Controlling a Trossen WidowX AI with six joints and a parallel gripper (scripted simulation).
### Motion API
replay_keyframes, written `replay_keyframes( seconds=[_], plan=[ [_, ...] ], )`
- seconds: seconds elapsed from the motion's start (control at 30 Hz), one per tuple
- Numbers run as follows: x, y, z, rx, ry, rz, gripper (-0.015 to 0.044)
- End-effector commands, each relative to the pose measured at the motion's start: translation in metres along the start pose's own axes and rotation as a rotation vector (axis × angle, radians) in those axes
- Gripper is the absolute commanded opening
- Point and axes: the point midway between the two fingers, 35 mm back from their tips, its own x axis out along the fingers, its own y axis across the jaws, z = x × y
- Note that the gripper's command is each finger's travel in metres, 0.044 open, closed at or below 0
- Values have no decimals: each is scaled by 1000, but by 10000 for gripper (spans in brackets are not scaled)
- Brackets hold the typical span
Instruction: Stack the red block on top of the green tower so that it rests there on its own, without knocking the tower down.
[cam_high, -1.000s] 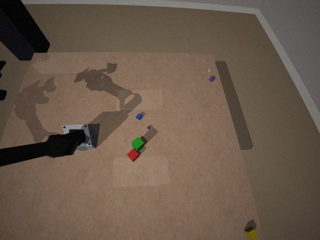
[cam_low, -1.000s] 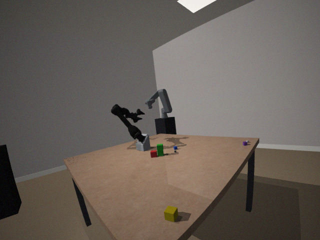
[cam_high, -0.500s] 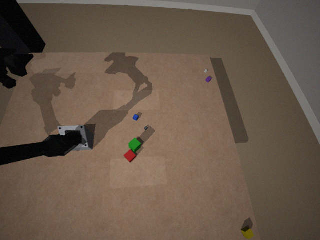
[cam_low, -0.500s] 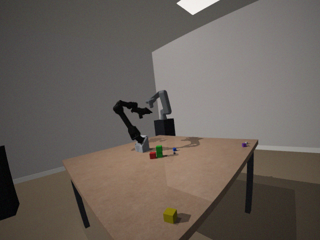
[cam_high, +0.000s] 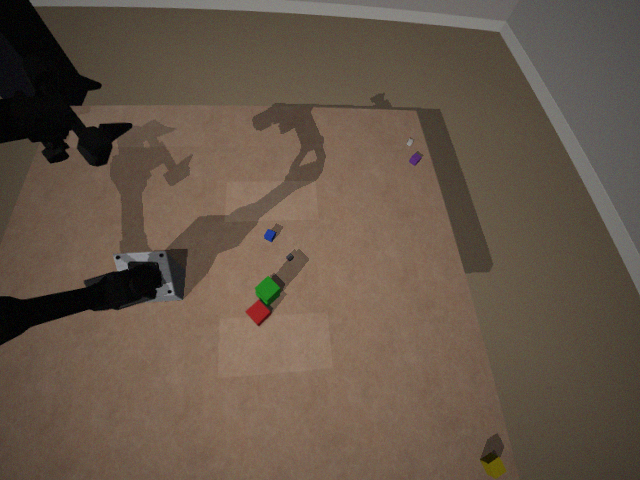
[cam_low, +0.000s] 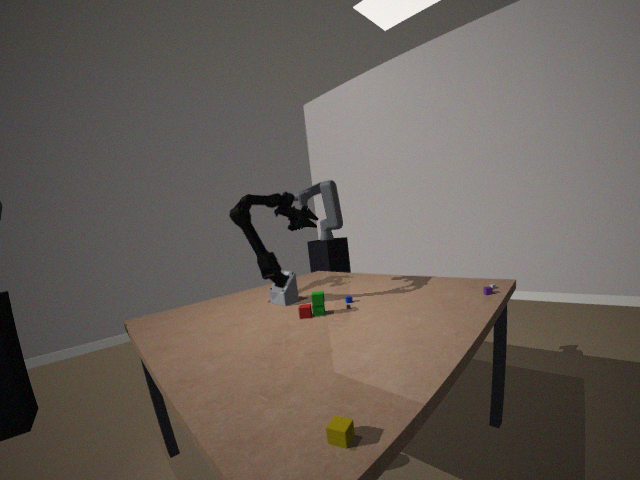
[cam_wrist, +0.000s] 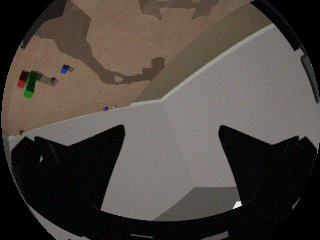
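Note:
The red block (cam_high: 258, 312) (cam_low: 305, 311) (cam_wrist: 23, 79) sits on the table beside the green tower (cam_high: 267, 290) (cam_low: 318, 303) (cam_wrist: 30, 86). They are very close; whether they touch is unclear. The tower stands upright and looks like two green blocks, with nothing on top. My gripper (cam_high: 116, 104) (cam_low: 316, 222) (cam_wrist: 173, 130) is open and empty, high above the table and well away from both. In the wrist view its fingers are wide apart against the wall, with the blocks far off at the upper left.
A blue block (cam_high: 269, 235) (cam_low: 348, 299) (cam_wrist: 65, 69) and a tiny dark block (cam_high: 290, 256) (cam_low: 348, 306) lie near the tower. A purple block (cam_high: 415, 158) (cam_low: 487, 290) and a white piece (cam_high: 409, 141) lie near the far edge. A yellow block (cam_high: 494, 466) (cam_low: 339, 431) lies near another edge.

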Motion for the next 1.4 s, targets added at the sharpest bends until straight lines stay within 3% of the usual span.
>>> replay_keyframes(
  seconds=[0.0,0.7,1.37],
  plan=[
    [16,33,-22,195,-19,78,440],
    [66,204,-75,1096,-21,467,440],
    [63,364,-46,1890,146,895,440]
  ],
)
